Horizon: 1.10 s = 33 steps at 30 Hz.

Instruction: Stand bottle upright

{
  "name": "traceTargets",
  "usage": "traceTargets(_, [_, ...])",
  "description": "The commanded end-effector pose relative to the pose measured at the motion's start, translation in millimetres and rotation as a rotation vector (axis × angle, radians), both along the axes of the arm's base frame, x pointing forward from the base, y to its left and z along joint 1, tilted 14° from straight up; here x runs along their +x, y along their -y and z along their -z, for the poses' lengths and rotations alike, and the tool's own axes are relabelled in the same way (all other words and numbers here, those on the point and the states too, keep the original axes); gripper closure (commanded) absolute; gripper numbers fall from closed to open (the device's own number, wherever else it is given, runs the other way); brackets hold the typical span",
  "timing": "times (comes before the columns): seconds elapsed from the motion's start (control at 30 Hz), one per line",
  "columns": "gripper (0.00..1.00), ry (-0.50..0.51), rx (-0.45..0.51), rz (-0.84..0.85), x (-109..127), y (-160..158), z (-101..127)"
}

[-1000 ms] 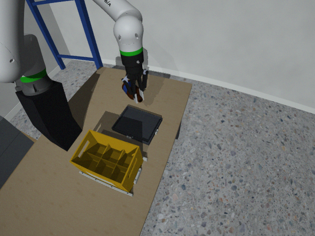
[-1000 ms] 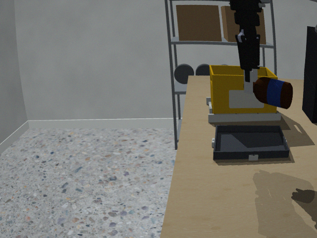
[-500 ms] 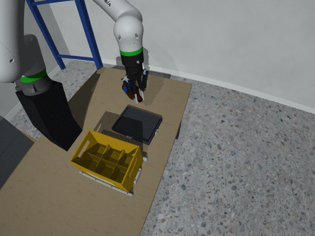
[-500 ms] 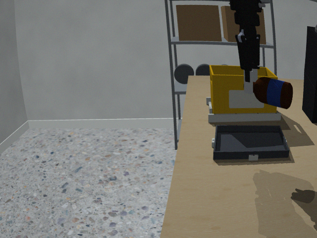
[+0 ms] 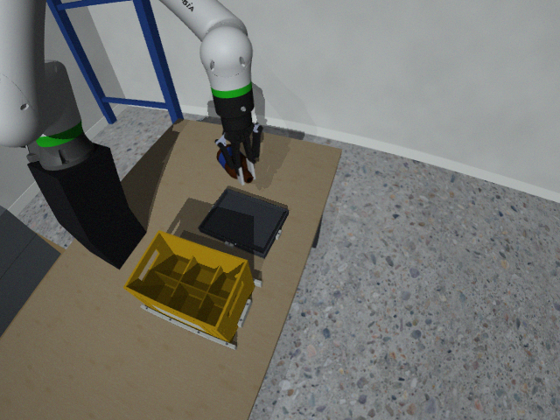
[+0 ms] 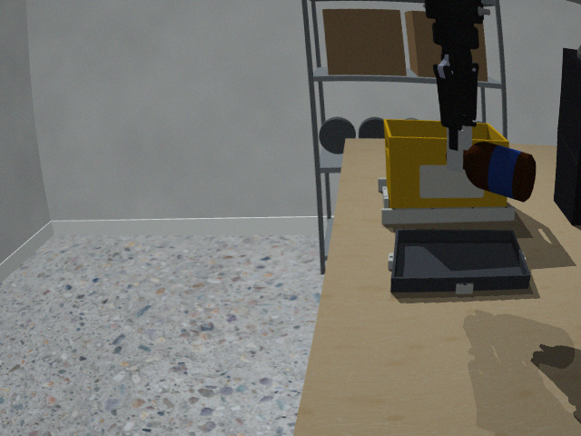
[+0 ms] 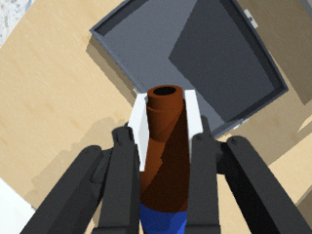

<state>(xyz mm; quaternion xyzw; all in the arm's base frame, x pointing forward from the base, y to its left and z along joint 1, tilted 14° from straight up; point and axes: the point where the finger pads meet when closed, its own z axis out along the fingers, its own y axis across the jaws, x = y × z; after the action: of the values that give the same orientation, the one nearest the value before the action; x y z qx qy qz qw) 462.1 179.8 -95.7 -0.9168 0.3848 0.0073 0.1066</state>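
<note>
My gripper (image 5: 247,175) (image 6: 456,158) (image 7: 167,106) is shut on the neck of a brown bottle (image 5: 229,170) (image 6: 499,170) (image 7: 167,163) with a blue label. The bottle hangs in the air above the wooden table, close to horizontal, with its heavy end sagging a little. It is just short of the dark tray (image 5: 253,217) (image 6: 459,282) (image 7: 214,46), on the side away from the crate. The tray lies flat and holds nothing. The yellow crate (image 5: 226,316) (image 6: 412,159) with its dividers stands on a pale base right behind the tray.
The arm's black pedestal (image 5: 86,203) stands at the table's left side. A blue frame (image 5: 157,59) stands behind the table's far end. A metal shelf rack (image 6: 319,141) with boxes stands behind the crate. The table's edge (image 6: 328,262) drops to a speckled floor.
</note>
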Motion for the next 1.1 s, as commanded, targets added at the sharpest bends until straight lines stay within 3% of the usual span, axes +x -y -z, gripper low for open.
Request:
traceTargets(0.0, [1.0,0.011,-0.018,0.006,-0.1,1.5,0.3])
traceTargets(1.07, [1.0,0.103,-0.091,0.024,-1.3,-5.4,-2.5])
